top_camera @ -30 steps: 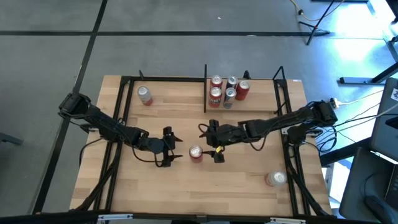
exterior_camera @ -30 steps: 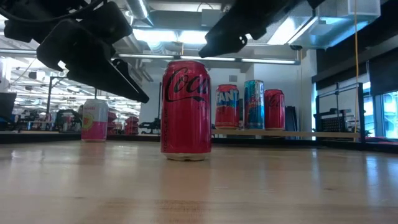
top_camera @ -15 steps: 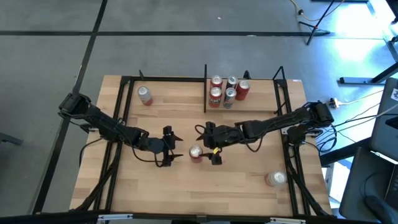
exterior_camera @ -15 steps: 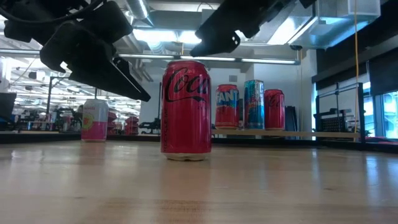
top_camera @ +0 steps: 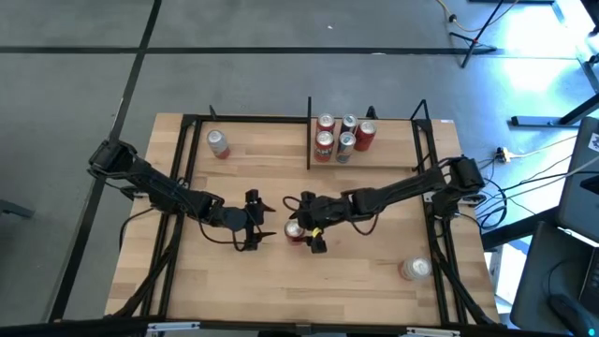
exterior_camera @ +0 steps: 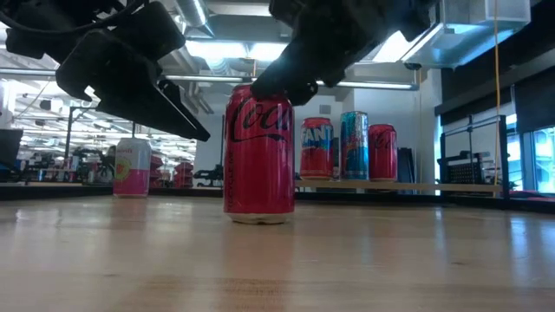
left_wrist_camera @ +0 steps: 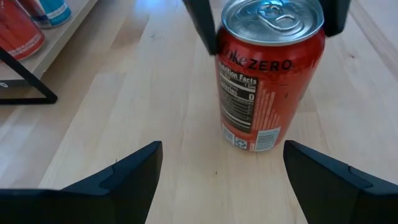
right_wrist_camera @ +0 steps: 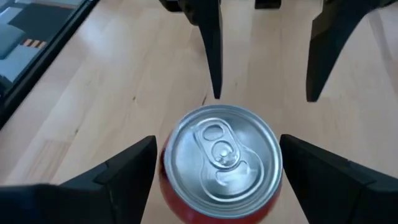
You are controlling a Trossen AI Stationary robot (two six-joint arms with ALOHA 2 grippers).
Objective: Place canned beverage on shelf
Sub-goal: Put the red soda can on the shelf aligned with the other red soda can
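butcher-block table [top_camera: 374, 281] of pale wood strips, black metal frame running along its edges, grey floor around it with dark seams. red coke can [top_camera: 294, 230] stands upright near the table's middle, well apart from the shelf [top_camera: 393, 157], silver top and pull tab showing in the right wrist view [right_wrist_camera: 222, 160]. right gripper [top_camera: 307, 225] is over the can, fingers spread — one to each side of the can top, neither seen to touch it; from table height its dark fingers come down just at the can's upper rim [exterior_camera: 258, 147]. left gripper [top_camera: 260, 222] waits just beside the can on its left, fingers spread too, the can standing free between and beyond them in its wrist view [left_wrist_camera: 267, 74]. shelf sits at the far right of the table, a pale board with thin black uprights, carrying a cluster of cans [top_camera: 342, 137] — red ones and a blue-and-silver one; from table height they read as a fanta, a blue can and a red can in a row [exterior_camera: 351, 146]. a pink can [top_camera: 218, 143] stands alone at the far left of the table; another can [top_camera: 416, 270] near the right front corner. room beyond: ceiling strip lights, pipes, benches with gear, a window at right; cables and stand legs on the floor at the right of the table.
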